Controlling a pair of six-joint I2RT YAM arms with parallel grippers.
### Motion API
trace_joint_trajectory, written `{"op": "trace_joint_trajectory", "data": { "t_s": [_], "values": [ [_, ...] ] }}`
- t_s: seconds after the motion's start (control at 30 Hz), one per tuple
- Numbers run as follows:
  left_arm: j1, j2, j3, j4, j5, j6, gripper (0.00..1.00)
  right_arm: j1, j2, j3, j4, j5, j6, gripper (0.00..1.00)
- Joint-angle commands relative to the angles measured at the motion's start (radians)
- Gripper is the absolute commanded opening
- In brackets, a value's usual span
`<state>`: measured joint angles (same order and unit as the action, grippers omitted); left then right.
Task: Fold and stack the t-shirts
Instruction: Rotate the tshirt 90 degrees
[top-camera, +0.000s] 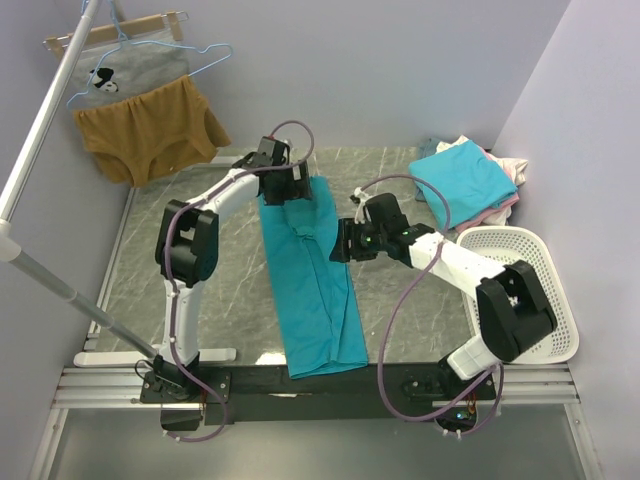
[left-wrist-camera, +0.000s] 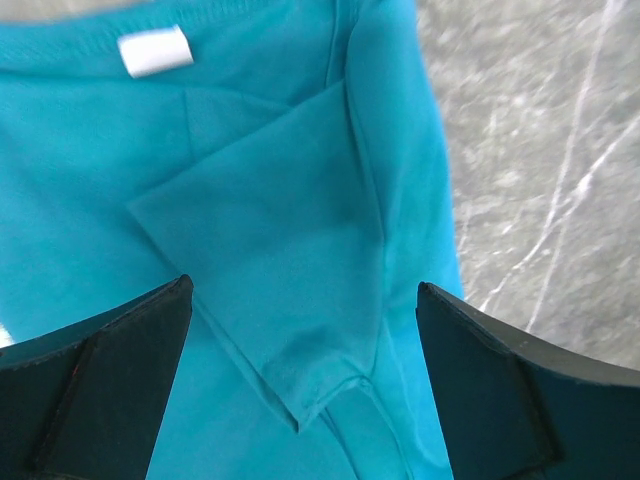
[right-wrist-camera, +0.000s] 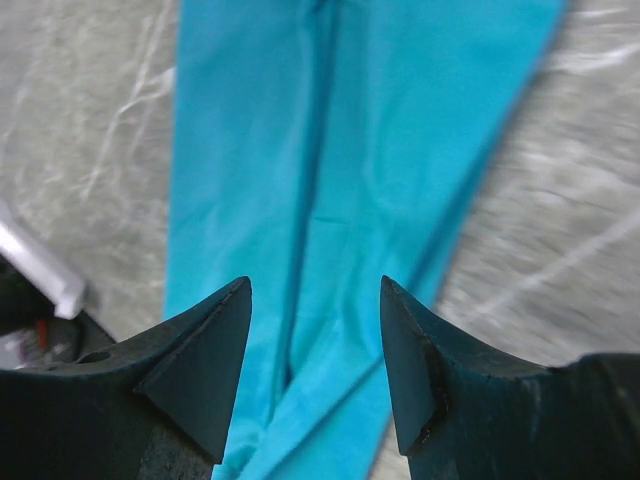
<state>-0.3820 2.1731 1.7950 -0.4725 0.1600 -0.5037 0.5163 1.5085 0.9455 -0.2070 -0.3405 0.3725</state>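
Observation:
A teal t-shirt (top-camera: 315, 290) lies folded lengthwise into a long strip down the middle of the table. Its collar end points to the back. My left gripper (top-camera: 288, 188) hovers open over that collar end. In the left wrist view the gripper (left-wrist-camera: 303, 286) straddles a sleeve (left-wrist-camera: 290, 300) folded inward, below the white neck label (left-wrist-camera: 155, 50). My right gripper (top-camera: 341, 241) sits at the strip's right edge, about a third of the way down. It is open (right-wrist-camera: 315, 282), with only the teal t-shirt (right-wrist-camera: 350, 150) showing below the gap. More t-shirts (top-camera: 465, 180) are piled at the back right, turquoise on top.
A white basket (top-camera: 545, 300) stands at the right edge. A mustard-brown garment (top-camera: 150, 130) and a grey printed one (top-camera: 130, 70) hang on hangers at the back left. A metal pole (top-camera: 40, 130) slants along the left side. The marble tabletop (top-camera: 230, 300) shows beside the shirt.

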Motion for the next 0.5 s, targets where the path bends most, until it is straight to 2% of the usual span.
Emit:
{"op": "trace_joint_trajectory", "data": {
  "t_s": [0.0, 0.33, 0.47],
  "values": [
    [-0.011, 0.017, -0.005, 0.046, 0.013, -0.018, 1.0, 0.001, 0.073, 0.01, 0.08, -0.129, 0.026, 0.61],
    [0.018, -0.022, -0.063, 0.051, -0.155, -0.05, 0.99, 0.024, 0.124, 0.039, 0.064, -0.147, 0.014, 0.62],
    [0.038, 0.004, -0.046, 0.022, -0.157, -0.048, 0.99, 0.031, 0.134, 0.042, 0.066, -0.15, 0.016, 0.62]
  ]
}}
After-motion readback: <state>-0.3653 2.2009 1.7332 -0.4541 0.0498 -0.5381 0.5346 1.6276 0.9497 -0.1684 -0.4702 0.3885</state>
